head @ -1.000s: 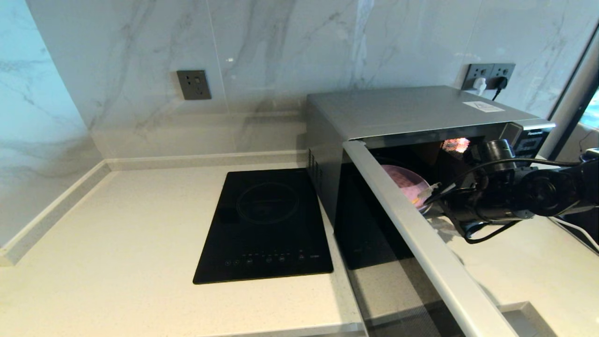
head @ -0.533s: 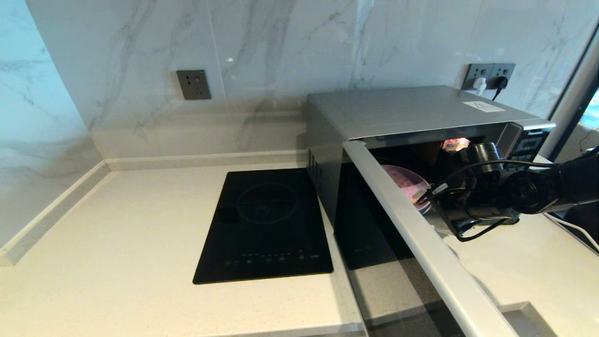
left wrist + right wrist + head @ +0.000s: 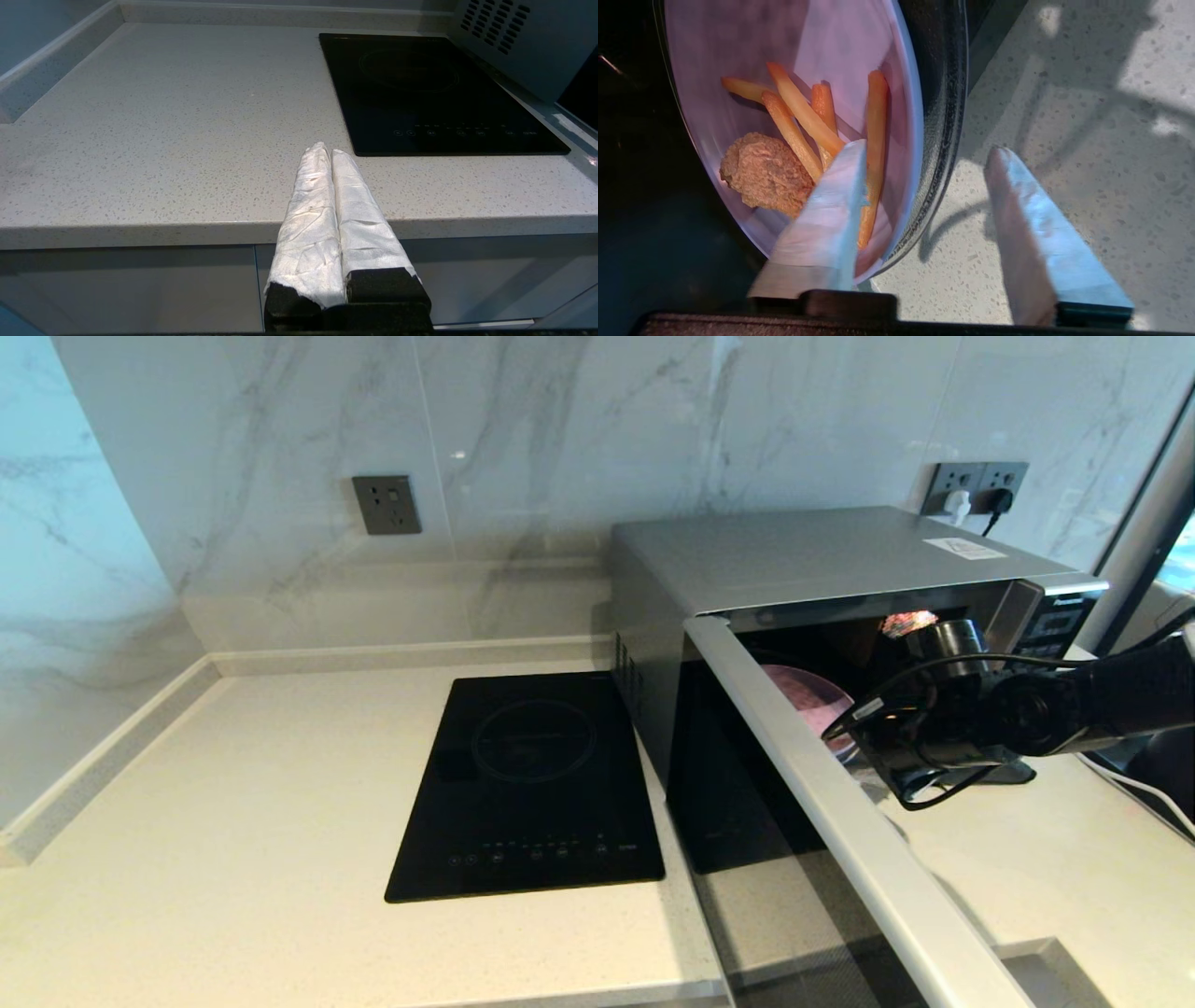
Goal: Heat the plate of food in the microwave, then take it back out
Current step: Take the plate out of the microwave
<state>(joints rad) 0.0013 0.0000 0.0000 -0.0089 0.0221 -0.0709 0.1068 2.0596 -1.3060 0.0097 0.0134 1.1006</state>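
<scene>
The left gripper (image 3: 331, 154) waits low in front of the counter (image 3: 163, 140), away from the microwave, with its two white fingers pressed together and holding nothing. Closer to the microwave (image 3: 803, 560), the door (image 3: 840, 812) swings wide open. The right gripper (image 3: 924, 154) reaches into the opening with its fingers about half open. The plate (image 3: 794, 60) of fries (image 3: 803, 116) sits inside the microwave, on the dark tray (image 3: 945, 116). One finger (image 3: 831, 205) is over the plate and the other (image 3: 1027, 224) is outside the rim, so the edge lies between them. I cannot tell if the food is warm. The plate has not come out onto the counter.
</scene>
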